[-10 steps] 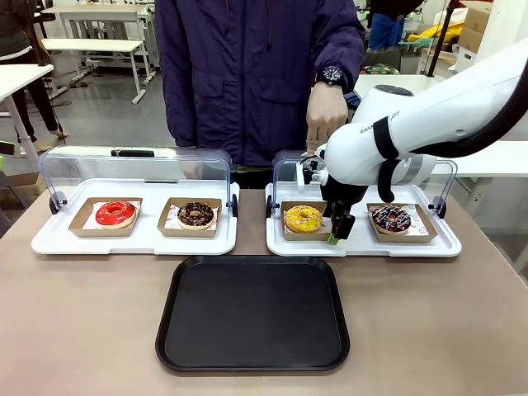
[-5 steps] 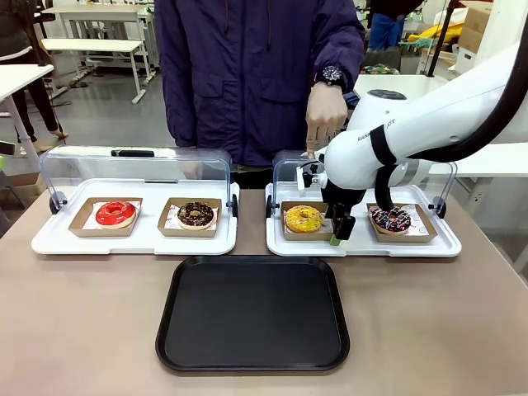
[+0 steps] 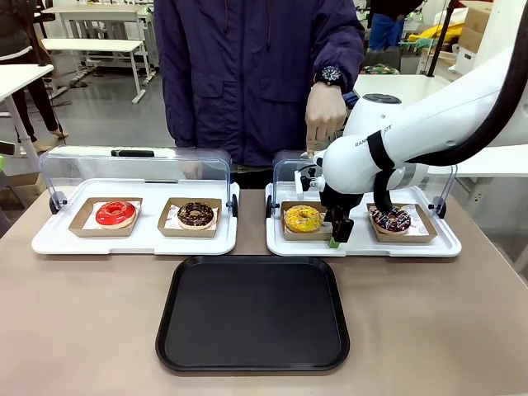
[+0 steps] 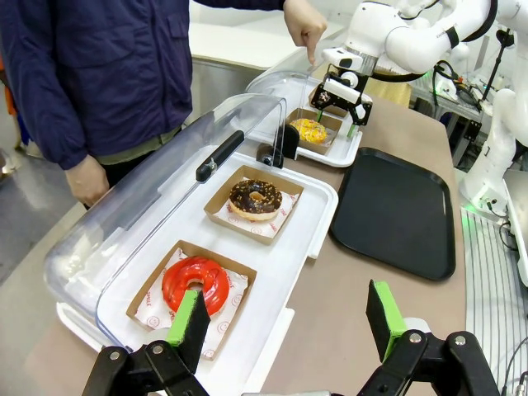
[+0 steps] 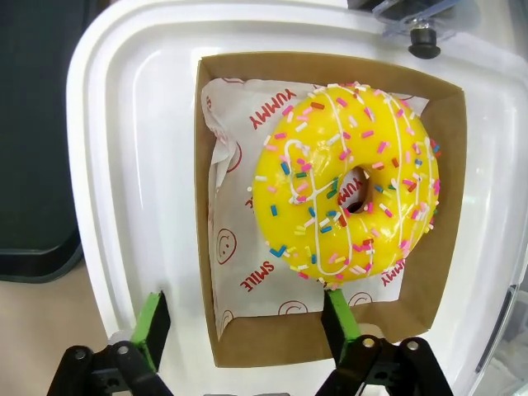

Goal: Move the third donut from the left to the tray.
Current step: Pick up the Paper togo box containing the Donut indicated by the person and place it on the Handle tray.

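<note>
The right pincer (image 3: 338,233) hangs wide open and holds nothing, at the yellow donut (image 3: 304,218) in the right white tray (image 3: 363,245) on the far side of the table (image 3: 82,313). Its wrist view adds detail: one pad (image 5: 153,318) is outside the cardboard holder (image 5: 450,247), the other by the donut's edge, over printed paper (image 5: 235,239). Whether they touch, I cannot tell. The left wrist view shows the left pincer (image 4: 287,322) open and holding nothing, high above the table.

There are four donuts: one yellow, one red and two chocolate (image 3: 195,214) (image 3: 390,218). There are two white trays and one black tray (image 3: 252,315), which is near. A person's hand (image 3: 325,114) is at the right lid.
</note>
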Tool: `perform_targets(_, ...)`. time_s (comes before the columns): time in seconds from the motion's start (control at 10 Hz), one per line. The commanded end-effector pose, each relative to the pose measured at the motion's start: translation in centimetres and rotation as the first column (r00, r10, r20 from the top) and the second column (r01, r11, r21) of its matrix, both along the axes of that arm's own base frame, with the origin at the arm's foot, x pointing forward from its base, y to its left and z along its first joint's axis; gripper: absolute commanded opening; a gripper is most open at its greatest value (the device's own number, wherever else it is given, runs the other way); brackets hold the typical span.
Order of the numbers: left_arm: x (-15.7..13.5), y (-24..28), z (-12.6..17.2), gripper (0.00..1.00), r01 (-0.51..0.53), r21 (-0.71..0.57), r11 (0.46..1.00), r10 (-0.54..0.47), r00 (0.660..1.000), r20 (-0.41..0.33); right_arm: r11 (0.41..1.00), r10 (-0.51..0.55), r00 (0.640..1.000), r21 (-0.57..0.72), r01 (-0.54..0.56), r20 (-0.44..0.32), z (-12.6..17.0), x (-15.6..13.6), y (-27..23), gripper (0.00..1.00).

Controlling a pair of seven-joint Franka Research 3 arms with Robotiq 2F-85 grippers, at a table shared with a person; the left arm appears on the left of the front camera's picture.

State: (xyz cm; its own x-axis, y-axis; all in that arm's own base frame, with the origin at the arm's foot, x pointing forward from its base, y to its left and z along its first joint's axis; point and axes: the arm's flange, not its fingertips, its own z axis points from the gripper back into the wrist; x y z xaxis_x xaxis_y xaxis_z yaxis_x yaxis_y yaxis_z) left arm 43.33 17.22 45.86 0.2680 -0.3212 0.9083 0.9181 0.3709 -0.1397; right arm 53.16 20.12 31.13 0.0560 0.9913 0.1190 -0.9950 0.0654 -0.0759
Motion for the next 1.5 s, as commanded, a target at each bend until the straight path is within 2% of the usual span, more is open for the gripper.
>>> perform_targets(0.0, -0.11, -0.16, 0.34, 1.00, 0.001, 0.003, 1.000, -0.001, 1.000, -0.009, 0.999, -0.030, 0.999, -0.027, 0.031, 0.017, 0.02, 0.45, 0.30, 0.41)
perform_targets(0.1, -0.11, -0.16, 0.34, 1.00, 0.001, 0.003, 1.000, -0.001, 1.000, -0.009, 0.999, -0.030, 0.999, -0.030, 0.030, 0.012, 0.02, 0.36, 0.42, 0.00)
perform_targets(0.2, -0.11, -0.16, 0.34, 1.00, 0.001, 0.003, 1.000, -0.001, 1.000, -0.009, 0.999, -0.027, 1.000, -0.036, 0.027, 0.007, 0.04, 0.17, 0.58, 0.39)
perform_targets(0.3, -0.11, -0.16, 0.34, 1.00, 0.001, 0.003, 1.000, -0.001, 1.000, -0.009, 0.999, -0.026, 1.000, -0.046, 0.026, 0.003, 0.02, 0.13, 0.71, 0.00)
perform_targets(0.9, -0.11, -0.16, 0.34, 1.00, 0.001, 0.003, 1.000, -0.001, 1.000, -0.009, 0.997, -0.017, 1.000, -0.074, 0.017, -0.001, 0.16, -0.13, 0.85, 0.00)
perform_targets(1.1, -0.11, -0.16, 0.34, 1.00, 0.001, 0.003, 1.000, -0.001, 1.000, -0.009, 0.999, -0.031, 0.999, -0.015, 0.031, -0.038, 0.62, -0.26, 0.87, 0.00)
perform_targets(1.2, -0.11, -0.16, 0.34, 1.00, 0.001, 0.003, 1.000, -0.001, 1.000, -0.009, 0.999, 0.010, 1.000, -0.045, -0.009, 0.002, -0.07, -0.34, 0.56, 0.00)
perform_targets(1.4, -0.11, -0.16, 0.34, 1.00, 0.001, 0.003, 1.000, -0.001, 1.000, -0.009, 0.999, 0.010, 1.000, -0.045, -0.009, 0.002, -0.07, -0.34, 0.56, 0.00)
